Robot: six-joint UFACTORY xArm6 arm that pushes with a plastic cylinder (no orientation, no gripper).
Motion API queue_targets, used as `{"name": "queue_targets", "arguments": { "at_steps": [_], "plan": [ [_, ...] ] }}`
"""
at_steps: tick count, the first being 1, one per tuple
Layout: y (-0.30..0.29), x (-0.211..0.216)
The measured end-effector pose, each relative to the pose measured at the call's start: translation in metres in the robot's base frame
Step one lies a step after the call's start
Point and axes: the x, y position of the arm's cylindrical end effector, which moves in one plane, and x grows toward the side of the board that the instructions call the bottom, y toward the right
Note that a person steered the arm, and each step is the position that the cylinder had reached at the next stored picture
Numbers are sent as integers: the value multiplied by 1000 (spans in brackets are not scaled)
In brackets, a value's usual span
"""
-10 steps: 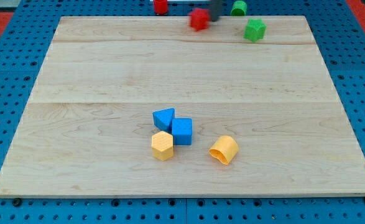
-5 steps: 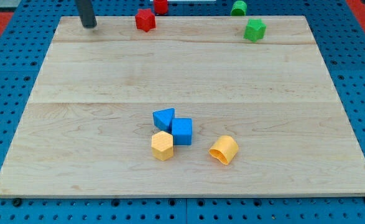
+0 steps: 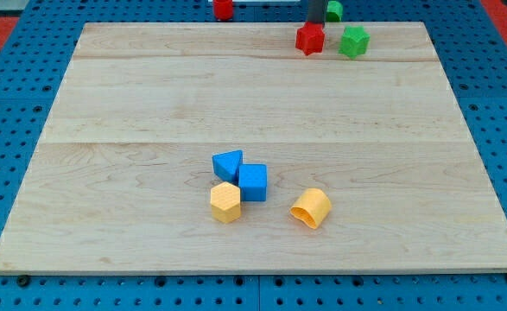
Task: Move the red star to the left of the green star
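Observation:
The red star (image 3: 310,39) sits near the view's top edge of the wooden board, close on the left of the green star (image 3: 353,41), with a small gap between them. My tip (image 3: 313,22) is just above the red star, at its upper edge, the dark rod running up out of the view.
A second red block (image 3: 224,9) and a green block (image 3: 332,10) lie at the top edge. A blue triangular block (image 3: 228,163), a blue cube (image 3: 253,182), a yellow hexagonal block (image 3: 225,202) and a yellow cylinder (image 3: 311,208) cluster low in the board's (image 3: 106,130) middle.
The red star has moved right, from the top centre-left to beside the green star. My tip has moved from the top left to just above the red star.

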Motion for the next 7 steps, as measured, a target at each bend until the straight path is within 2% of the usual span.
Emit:
{"name": "queue_targets", "arguments": {
  "at_steps": [2, 3, 4, 5, 6, 7],
  "plan": [
    [-66, -6],
    [-103, 32],
    [-72, 45],
    [6, 42],
    [1, 63],
    [-52, 117]
  ]
}}
